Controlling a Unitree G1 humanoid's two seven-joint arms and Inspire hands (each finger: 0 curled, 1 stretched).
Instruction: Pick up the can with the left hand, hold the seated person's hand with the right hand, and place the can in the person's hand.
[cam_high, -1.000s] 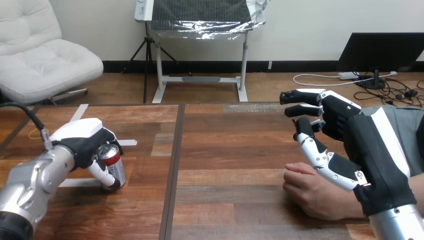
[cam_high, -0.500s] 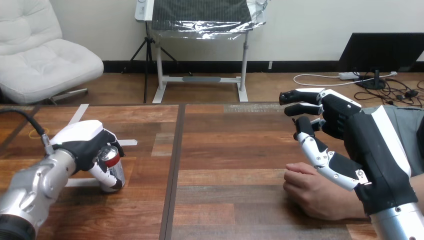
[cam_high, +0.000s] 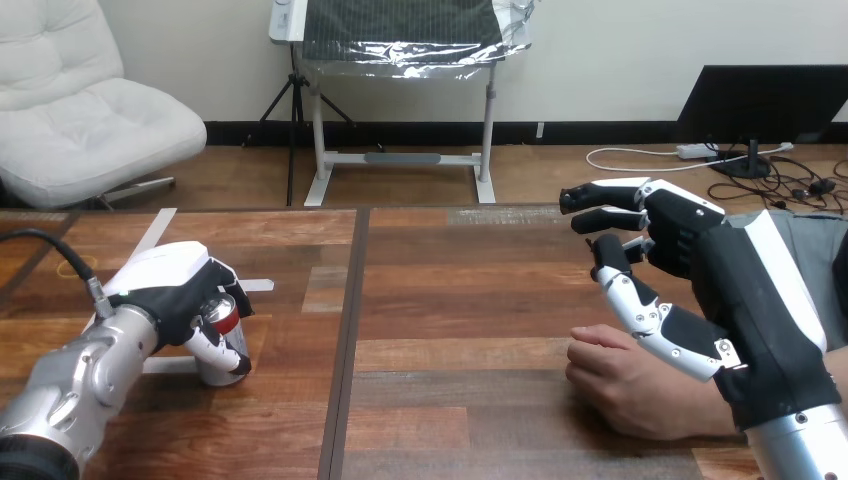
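Person's hand (cam_high: 625, 385): It lay nearest, at the view's right, resting on the table (cam_high: 450, 300) with its fingers loosely curled under and holding nothing.
Left hand (cam_high: 165, 285): Its fingers and thumb were wrapped round the can from the side, grasping it, with the silver forearm running in from the bottom-left corner.
Can (cam_high: 224, 318): It stood upright at the table's left side, well apart from the person's hand. Its base looked to be on or just off the wood; I could not tell which.
Right hand (cam_high: 700, 250): It hung above and just beyond the person's hand, fingers relaxed and spread, gripping nothing. Whether its thumb touched the person's hand could not be told.
Step in hand: By my reading, securing the can for the lift.
Doing it well: The grasp should sit round the can's middle and stay firm enough that the smooth wall does not slip. The lift should go straight up, keeping the can vertical. The right hand would need to come down gently and close softly round the person's hand before the can travelled across.
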